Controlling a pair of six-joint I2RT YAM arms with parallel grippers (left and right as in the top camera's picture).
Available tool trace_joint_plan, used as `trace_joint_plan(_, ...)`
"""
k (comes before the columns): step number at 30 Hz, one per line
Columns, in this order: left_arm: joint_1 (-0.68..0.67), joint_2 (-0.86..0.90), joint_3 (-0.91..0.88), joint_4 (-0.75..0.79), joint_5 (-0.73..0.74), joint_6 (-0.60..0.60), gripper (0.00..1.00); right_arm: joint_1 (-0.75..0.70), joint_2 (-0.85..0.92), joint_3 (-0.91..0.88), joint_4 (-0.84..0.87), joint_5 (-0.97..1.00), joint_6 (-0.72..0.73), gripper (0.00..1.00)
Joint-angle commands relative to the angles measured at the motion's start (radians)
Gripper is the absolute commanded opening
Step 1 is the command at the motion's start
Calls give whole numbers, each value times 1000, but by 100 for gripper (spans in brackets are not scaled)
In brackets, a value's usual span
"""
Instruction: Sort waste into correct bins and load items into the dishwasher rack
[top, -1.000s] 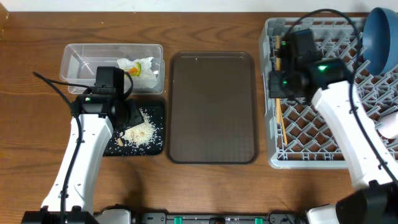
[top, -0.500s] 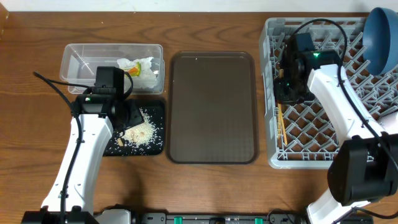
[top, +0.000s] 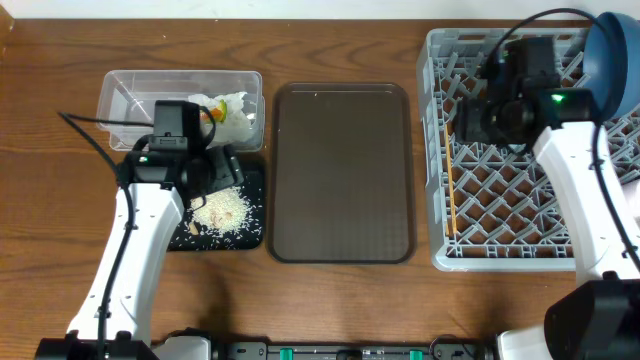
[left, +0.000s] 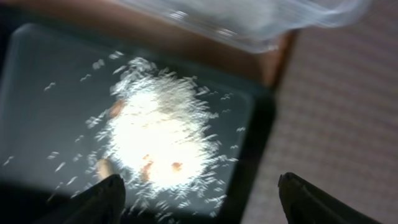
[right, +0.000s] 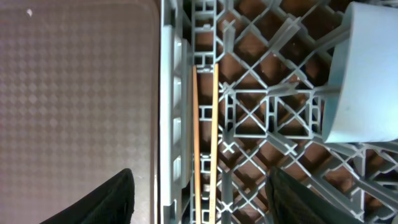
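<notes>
The chopsticks (right: 205, 143) lie side by side in the grey dishwasher rack (top: 440, 255) along its left wall, also visible from above as chopsticks (top: 450, 200). My right gripper (right: 200, 190) hovers open over them without touching; from above the right gripper (top: 472, 122) is over the rack's back left. A dark blue bowl (top: 612, 55) stands at the rack's back right. My left gripper (left: 199, 200) is open and empty above the rice (left: 161, 134) on the black tray (left: 37, 74). The clear tub (top: 130, 95) holds the napkin (top: 230, 108) and the yellow-green wrapper (top: 207, 114).
A brown serving tray (top: 342, 172) lies between the bins and the rack. A pale blue vessel (right: 367, 74) sits in the rack to the right of the chopsticks. A pale cup (top: 628, 205) shows at the rack's right edge.
My right gripper has opened and let go of the chopsticks, which now lie in the rack, and it has moved toward the back right. My left gripper has opened wider over the rice.
</notes>
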Motion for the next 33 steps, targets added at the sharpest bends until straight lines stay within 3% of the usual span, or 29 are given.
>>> trace_joint_plan(1, -42, 0, 8, 18, 68, 102, 83, -42, 6, 0, -4, -81, -8, 67)
trace_joint_plan(5, -82, 0, 7, -27, 67, 166, 84, -69, 7, 0, -69, -82, -26, 67)
trace_joint_plan(14, -83, -8, 2, -252, 68, 165, 84, -67, 4, -3, -236, -79, -45, 70)
trace_joint_plan(18, -83, -97, -60, -255, 67, 165, 84, -56, -54, -69, -221, -78, -45, 72)
trace_joint_plan(23, -83, -317, -169, -194, 68, 166, 84, -54, -253, -286, -68, -78, -25, 78)
trace_joint_plan(25, -83, -443, -216, -164, 67, 166, 84, -50, -367, -401, 22, -77, -26, 88)
trace_joint_plan(26, -83, -510, -237, -151, 67, 165, 84, -50, -434, -460, 67, -69, -26, 98)
trace_joint_plan(29, -83, -678, -281, -123, 63, 165, 91, -50, -612, -600, 157, -24, -25, 99)
trace_joint_plan(33, -83, -822, -290, -79, 60, 165, 92, -50, -798, -722, 234, 5, -25, 99)
